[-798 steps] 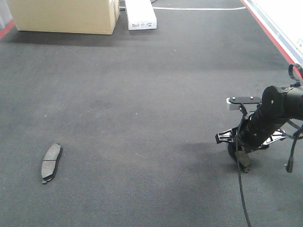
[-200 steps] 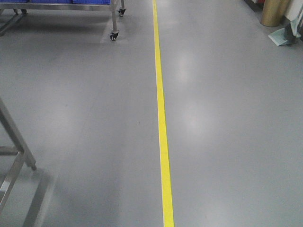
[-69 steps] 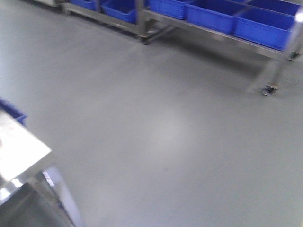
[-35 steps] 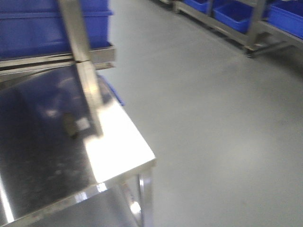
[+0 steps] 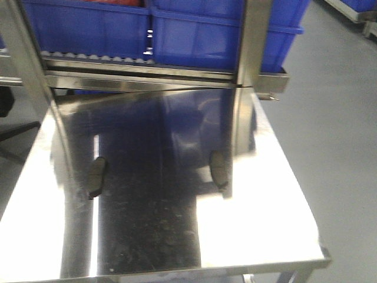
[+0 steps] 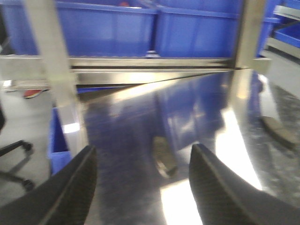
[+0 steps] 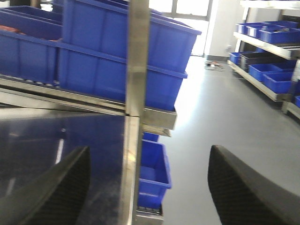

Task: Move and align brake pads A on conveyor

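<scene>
Two of the brake pads A (image 5: 96,177) lie flat on the steel worktop (image 5: 283,218), well apart: left pad (image 5: 96,177) at 9 o'clock of the top, right pad (image 5: 219,170) just past centre toward 3, near a post's reflection. The conveyor is in view. The left pincer (image 6: 141,154) is spread wide and empty, with the left pad, I reckon, just beyond its gap at 12 o'clock. The right pincer (image 7: 149,154) is also spread wide and empty, aimed past the steel post (image 7: 136,93) at the blue bins (image 7: 117,56) and floor, no pad in its view. The step looks like the approach to a pick. The views are blurry, so I'd let the base settle first. Then centre the left pincer over the groove, straddle the short width and come straight down. The steel looks slick, so an off-centre close could skid the pad.
</scene>
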